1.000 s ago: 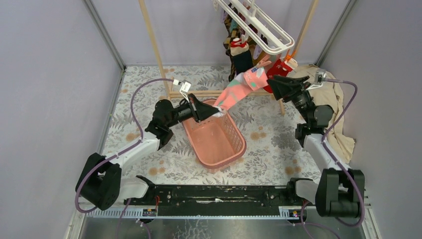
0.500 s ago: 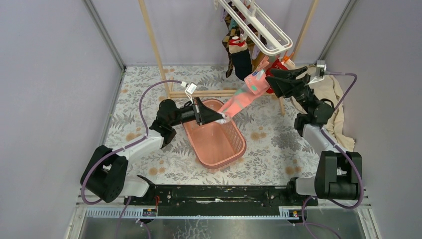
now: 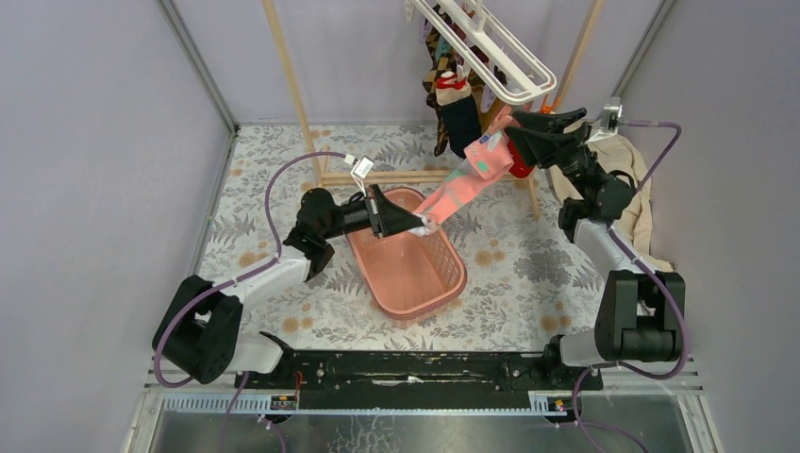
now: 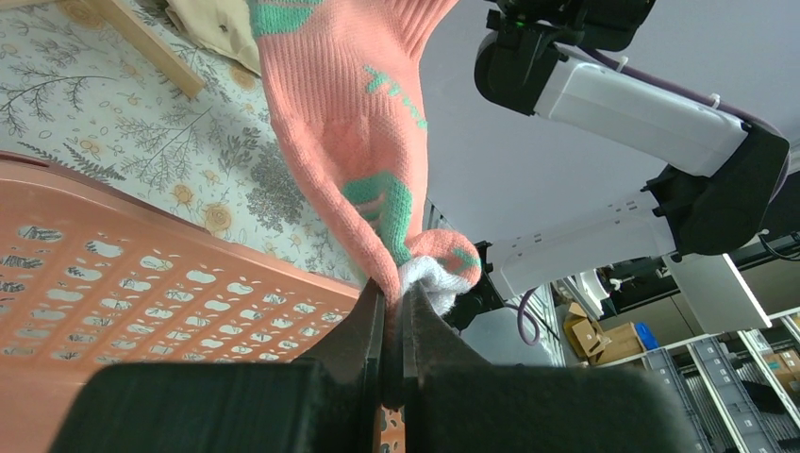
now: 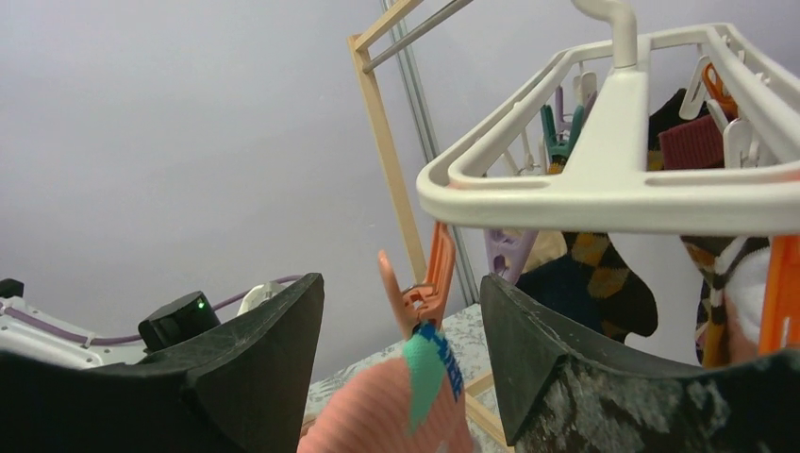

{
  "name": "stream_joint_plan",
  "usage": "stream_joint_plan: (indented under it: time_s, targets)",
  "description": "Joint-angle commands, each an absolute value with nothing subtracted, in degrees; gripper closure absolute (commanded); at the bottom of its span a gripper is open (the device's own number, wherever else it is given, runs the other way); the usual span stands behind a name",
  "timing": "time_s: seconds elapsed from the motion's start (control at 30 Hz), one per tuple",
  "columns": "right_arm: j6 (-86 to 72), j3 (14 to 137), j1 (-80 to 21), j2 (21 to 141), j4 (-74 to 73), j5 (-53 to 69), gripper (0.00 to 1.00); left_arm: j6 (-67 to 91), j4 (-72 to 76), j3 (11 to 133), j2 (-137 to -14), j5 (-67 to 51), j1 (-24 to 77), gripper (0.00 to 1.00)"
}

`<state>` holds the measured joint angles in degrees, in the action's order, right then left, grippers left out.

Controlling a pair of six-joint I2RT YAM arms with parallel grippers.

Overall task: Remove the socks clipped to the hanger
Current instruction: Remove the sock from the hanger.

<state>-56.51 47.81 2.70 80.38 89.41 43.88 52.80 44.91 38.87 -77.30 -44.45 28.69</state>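
Pink-teal sock: lower end clenched in the left fingers over the pink basket, stretched taut up to an orange clip on the white hanger. The right fingers, spread open, have just risen to straddle that clip; release looks imminent.

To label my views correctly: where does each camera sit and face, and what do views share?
Top external: above and behind, looking down at the pink basket and white hanger; both arms show.
Left wrist: looks along the shut left gripper up the pink-teal sock.
Right wrist: looks up through the open right gripper at the orange clip.
Shared: that sock, in all three.
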Motion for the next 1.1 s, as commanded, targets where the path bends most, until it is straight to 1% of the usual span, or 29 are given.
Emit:
stream_joint_plan:
  time_s: [0.0, 0.33, 0.5, 0.57, 0.6, 0.67, 0.77, 0.9, 0.93, 0.97, 1.0, 1.03, 1.07]
  targets:
    - [-56.3, 52.6, 2.9, 82.4, 92.5, 43.0, 0.31, 52.7, 46.7, 41.0, -77.7, -46.0, 29.2, 1.0]
    - [-60.0, 56.1, 2.8, 88.2, 96.3, 43.3, 0.32, 51.9, 45.7, 42.0, -78.3, -46.1, 29.4, 1.0]
    - [-61.4, 57.7, 2.5, 89.9, 97.7, 43.5, 0.38, 51.5, 45.4, 42.2, -79.0, -46.1, 29.4, 1.0]
    - [-61.4, 58.1, 2.2, 90.1, 97.6, 43.7, 0.44, 51.4, 45.4, 42.2, -79.3, -46.1, 29.4, 1.0]
    - [-61.4, 58.3, 2.1, 90.2, 97.7, 43.7, 0.49, 51.3, 45.4, 42.1, -79.4, -46.1, 29.5, 1.0]
    - [-61.5, 58.5, 1.9, 90.3, 97.7, 44.0, 0.63, 51.3, 45.4, 42.1, -79.6, -46.1, 29.4, 1.0]
    - [-61.5, 58.3, 1.8, 90.3, 97.7, 44.3, 0.79, 51.2, 45.4, 42.0, -79.6, -46.1, 29.4, 1.0]
    - [-61.3, 57.1, 1.8, 89.9, 97.6, 44.2, 0.9, 50.7, 44.5, 41.2, -78.3, -45.7, 29.4, 1.0]
    - [-61.3, 56.9, 1.8, 89.8, 97.6, 44.1, 0.91, 50.4, 43.8, 41.1, -77.7, -45.4, 29.4, 1.0]
    - [-61.3, 56.7, 1.8, 89.8, 97.6, 44.2, 0.9, 50.1, 43.1, 40.9, -76.9, -45.2, 29.4, 1.0]
    - [-61.5, 56.6, 1.8, 89.8, 97.6, 44.2, 0.85, 49.8, 42.2, 40.7, -76.0, -44.9, 29.4, 1.0]
    - [-61.8, 56.6, 1.8, 89.9, 97.5, 44.4, 0.79, 49.7, 41.5, 40.5, -74.9, -44.6, 29.4, 1.0]
    - [-62.3, 56.7, 1.8, 90.0, 97.5, 44.8, 0.75, 49.6, 41.0, 40.2, -73.8, -44.3, 29.4, 1.0]
